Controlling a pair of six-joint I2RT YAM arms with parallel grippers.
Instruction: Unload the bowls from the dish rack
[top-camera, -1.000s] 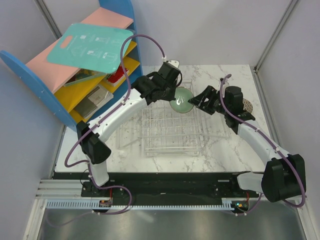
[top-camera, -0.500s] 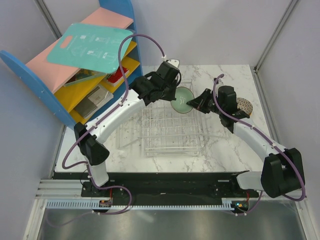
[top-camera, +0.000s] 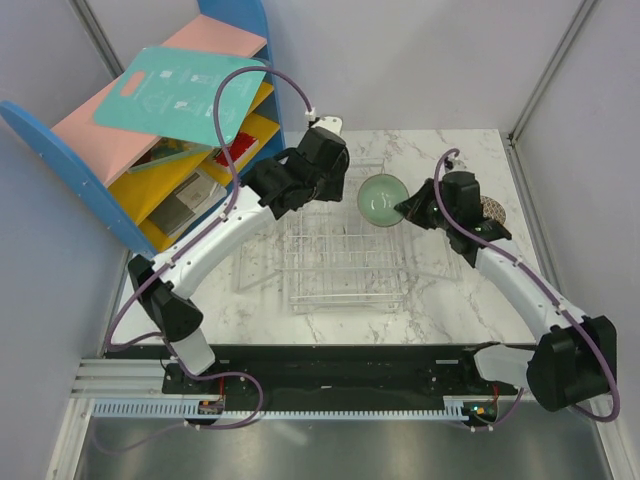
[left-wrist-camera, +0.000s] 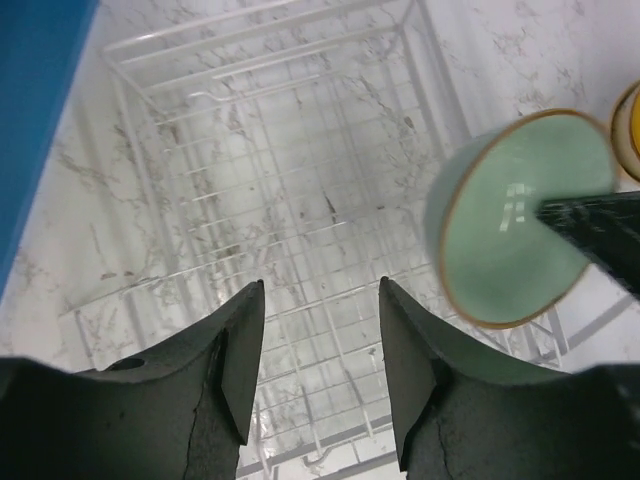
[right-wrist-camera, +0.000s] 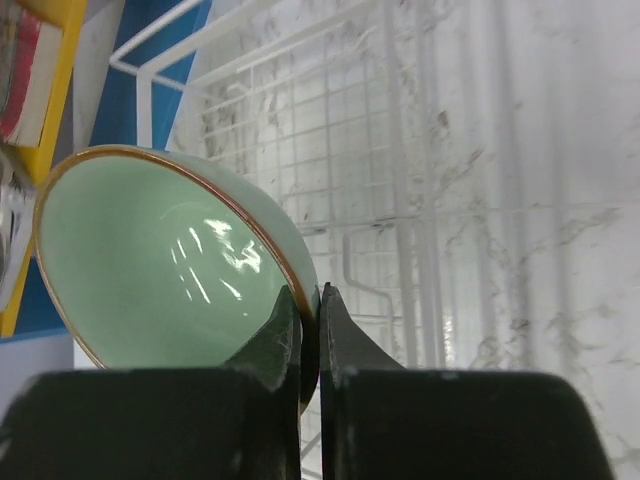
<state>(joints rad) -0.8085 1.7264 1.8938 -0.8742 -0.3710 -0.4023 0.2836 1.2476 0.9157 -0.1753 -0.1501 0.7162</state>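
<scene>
Changing hands: passing the pale mint bowl (top-camera: 382, 200) from the left claw to the right; a second ago hanging between both over the rack, now riding with the right one alone.
Left gripper (left-wrist-camera: 320, 295): hanging released, fingers spread with nothing between them, having pulled back toward the far left above the dish rack (top-camera: 340, 265).
Right gripper (right-wrist-camera: 310, 300): clamping the bowl's orange-edged rim, one finger inside and one outside, holding the bowl tipped on its side.
Bowl's place: hovering over the rack's far right corner, lifted off the wires, sitting further right than in the earlier views.
Meaning for the task: looking like a finished handover, leaving a carry to the right and a set-down; showing no other bowl in the visible part of the rack.
Mesh-patterned bowl (top-camera: 492, 208): resting on the table right of the rack, partly hidden behind the right arm.
Table (top-camera: 435, 300): showing white marble with grey veins, bearing the rack in the middle.
Shelf unit (top-camera: 100, 128): standing at the far left, blue and yellow, carrying a teal board (top-camera: 185, 95).
Room: closing in with plain grey panels.
</scene>
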